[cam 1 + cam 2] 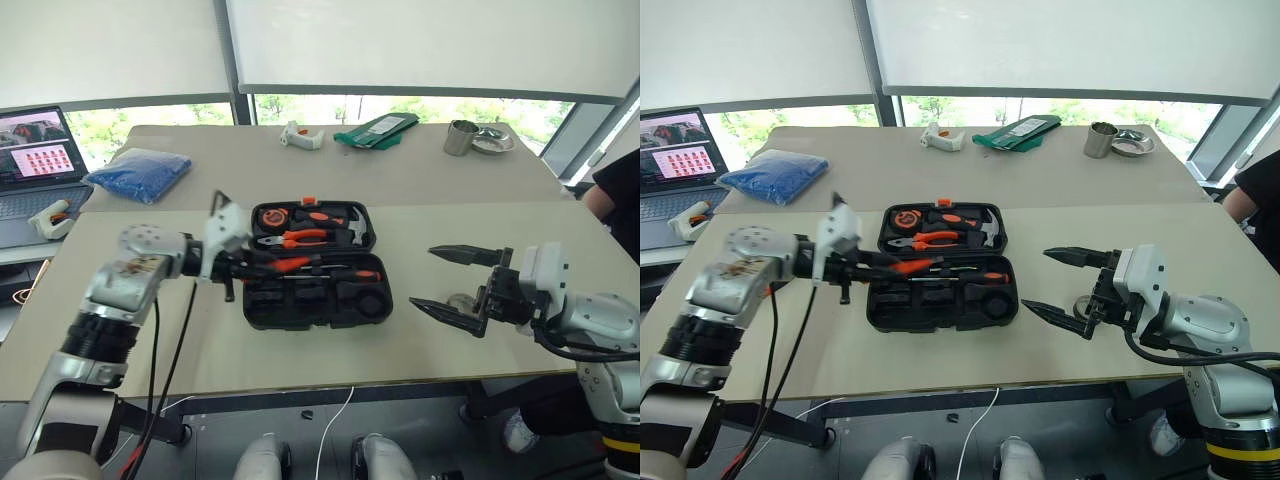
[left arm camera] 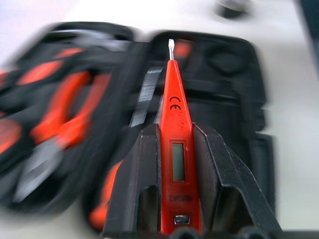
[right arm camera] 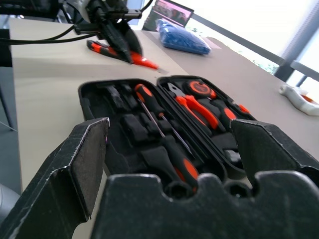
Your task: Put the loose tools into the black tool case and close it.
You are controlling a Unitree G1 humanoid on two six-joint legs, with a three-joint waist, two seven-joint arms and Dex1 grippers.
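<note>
A pale counter point(image 1: 480, 340) is seen below a row of blinds, with a second counter joined behind it. The black tool case point(image 1: 318, 265) lies open and flat near the middle, well back from the near edge; bare surface is left on both sides of it.

The left gripper point(image 1: 240, 268) is held at the case's left rim, its fingers point(image 2: 224, 184) clamped on one slim orange tester screwdriver point(image 2: 175, 149). The tester lies lengthwise between the two fingers, display upward, its metal tip projecting beyond them over the open case.

The right gripper point(image 1: 452, 282) is held off the case's right side, clear of it, fingers spread wide with nothing between them. One small grey tape roll point(image 1: 462, 300) lies on the counter just behind the lower finger.

In the near half of the case, two black-and-orange screwdrivers point(image 3: 167, 137) are seated. The far half holds one pair of orange-handled pliers point(image 1: 298, 238), one hammer point(image 1: 345, 225) and one tape measure point(image 1: 272, 215).

On the rear counter are noted one blue bag point(image 1: 140, 172), one green pouch point(image 1: 375, 129) and one metal cup point(image 1: 460, 137); a laptop point(image 1: 35, 160) stands at far left.
</note>
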